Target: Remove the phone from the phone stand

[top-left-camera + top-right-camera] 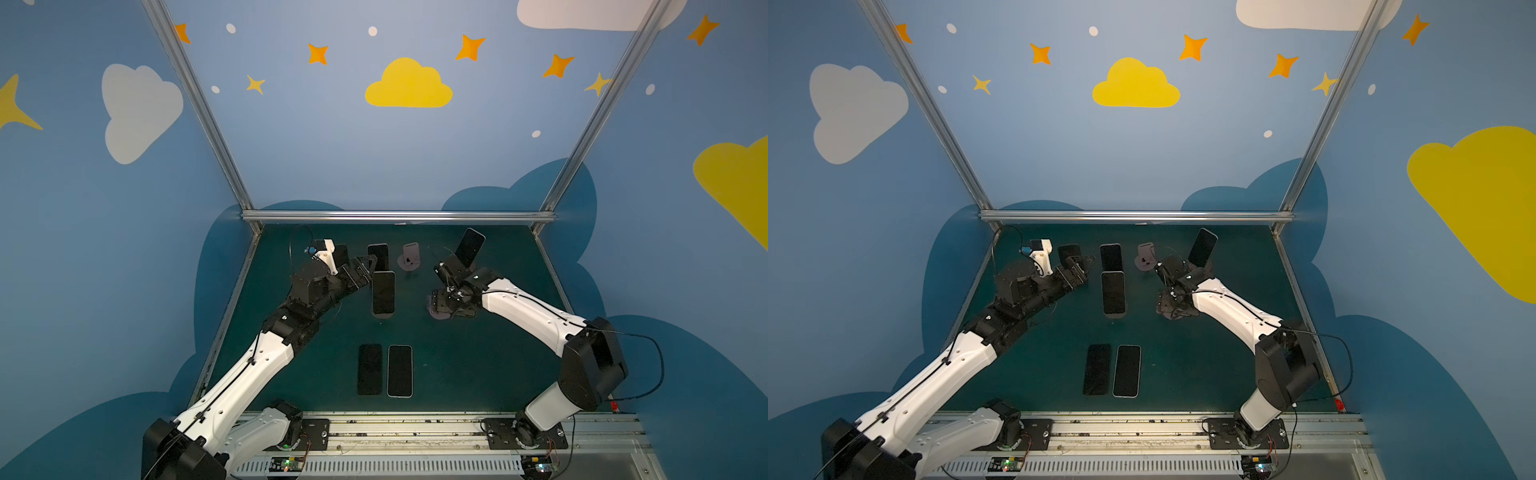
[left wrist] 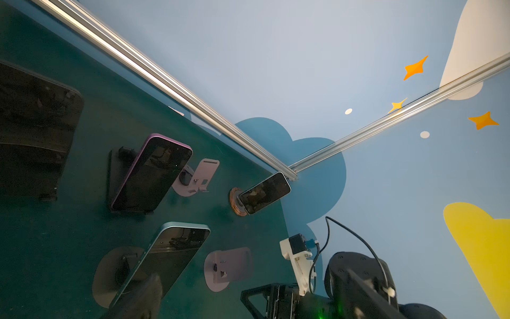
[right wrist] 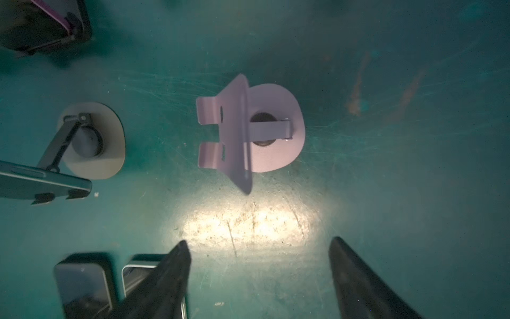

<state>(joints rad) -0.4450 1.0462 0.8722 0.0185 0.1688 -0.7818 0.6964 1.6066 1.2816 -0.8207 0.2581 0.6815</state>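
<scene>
Blue walls with painted clouds and stars close in a dark green mat (image 1: 478,365), and from my remote seat I take the centre phone (image 1: 383,293) as my reference. It leans upright on its grey stand (image 3: 110,154), not yet lifted off. Just behind it a purple-edged phone (image 1: 377,257) rests on a black stand (image 2: 116,176). Further back and to its right stands a lilac stand (image 1: 411,257) with bare arms, and beyond that, toward the far right corner, a tilted phone (image 1: 469,248) sits on a round brown base (image 2: 234,203). In front of the centre phone two flat phones (image 1: 370,369) lie side by side on the mat.

My left gripper (image 1: 365,270) sits just to the left of the centre phone with its jaws spread; I cannot tell whether it touches the phone. My right gripper (image 3: 259,242) hangs to the right of the centre phone, over a second lilac stand (image 3: 276,154), jaws spread with only lit mat between them.
</scene>
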